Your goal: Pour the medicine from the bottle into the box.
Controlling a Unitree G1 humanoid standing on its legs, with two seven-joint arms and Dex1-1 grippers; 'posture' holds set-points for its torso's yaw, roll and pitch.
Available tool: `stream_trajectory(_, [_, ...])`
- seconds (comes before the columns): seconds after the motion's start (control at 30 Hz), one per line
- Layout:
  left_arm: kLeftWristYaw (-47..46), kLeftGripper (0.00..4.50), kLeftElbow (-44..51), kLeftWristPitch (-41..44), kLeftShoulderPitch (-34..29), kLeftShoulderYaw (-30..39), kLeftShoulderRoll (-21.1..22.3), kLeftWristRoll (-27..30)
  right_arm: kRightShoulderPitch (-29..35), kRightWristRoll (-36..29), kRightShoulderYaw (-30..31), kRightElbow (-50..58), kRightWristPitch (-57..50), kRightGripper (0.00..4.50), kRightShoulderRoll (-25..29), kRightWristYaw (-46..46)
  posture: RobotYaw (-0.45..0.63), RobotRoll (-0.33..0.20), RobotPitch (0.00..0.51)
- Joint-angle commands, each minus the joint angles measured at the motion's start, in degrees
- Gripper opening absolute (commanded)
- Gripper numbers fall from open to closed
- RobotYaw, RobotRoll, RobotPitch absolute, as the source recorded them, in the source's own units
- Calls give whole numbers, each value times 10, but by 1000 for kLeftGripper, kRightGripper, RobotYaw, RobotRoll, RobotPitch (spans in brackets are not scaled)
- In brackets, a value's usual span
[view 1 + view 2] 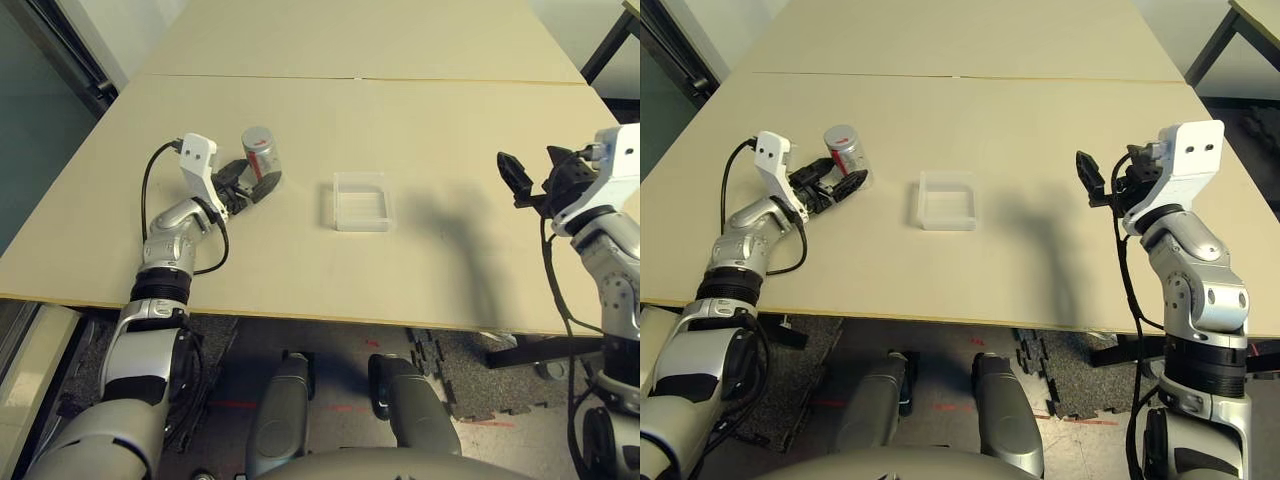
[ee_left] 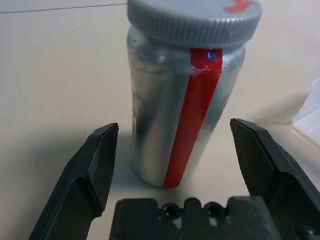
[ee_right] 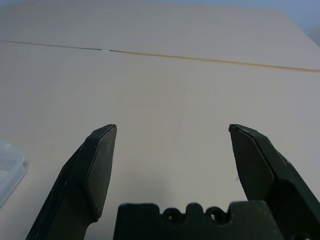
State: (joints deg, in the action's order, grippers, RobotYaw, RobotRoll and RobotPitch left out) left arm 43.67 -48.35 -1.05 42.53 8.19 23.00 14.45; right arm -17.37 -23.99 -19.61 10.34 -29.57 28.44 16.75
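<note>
One bottle [image 1: 261, 153] and one box [image 1: 361, 201] are seen on the pale counter [image 1: 420, 120]; two grippers are in view. The bottle is a small silver-grey cylinder with a red stripe running down its side, and it is closed by a ribbed grey cap [image 2: 194, 19] bearing a small red mark. It stands upright on the left part of the counter, well to the left of the box. What the bottle holds cannot be told, since its wall is opaque and its cap is on. The box is a shallow square tray of clear plastic with rounded corners, placed near the middle of the counter; nothing can be made out inside it.

The left gripper [image 1: 247, 182] is held level at the near side of the bottle, its fingers [image 2: 92, 170] spread wide. In the left wrist view the bottle is framed between the two fingers, with a gap left on either side, so it is not touched. The right gripper [image 1: 1102, 178] is raised over the right part of the counter, well apart from the box, and its fingers are likewise spread with nothing between them.
</note>
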Motion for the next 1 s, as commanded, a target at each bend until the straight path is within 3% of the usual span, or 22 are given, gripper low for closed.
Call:
stream_trajectory(0.03, [7,4494,-32,-30,16,-10,-7,-18,2,-2,-2,10,-4,4478,-1,-1,-23,0,158])
stream_trajectory(0.07, [7,4494,-39,-37,20,-10,-9,-20,1,-2,-2,8,-3,4478,0,0,-23,0,157])
stream_trajectory(0.17, [7,3923,-53,-55,31,-11,-13,-26,-3,-1,-2,1,0,4500,0,2,-17,0,155])
stream_trajectory(0.3, [11,2471,-67,-65,40,-13,-16,-31,-8,1,2,-7,4,4500,-2,5,-10,0,156])
stream_trajectory(0.53, [46,2444,-65,-58,49,-18,-11,-31,-16,-12,10,-33,1,4500,1,41,3,0,170])
stream_trajectory(0.77, [139,2444,14,9,59,-38,5,-14,-66,-69,20,-56,-60,4500,46,143,19,0,185])
stream_trajectory(1.0, [203,2444,107,97,74,-57,6,9,-130,-100,68,-39,-76,4500,68,237,34,0,198])
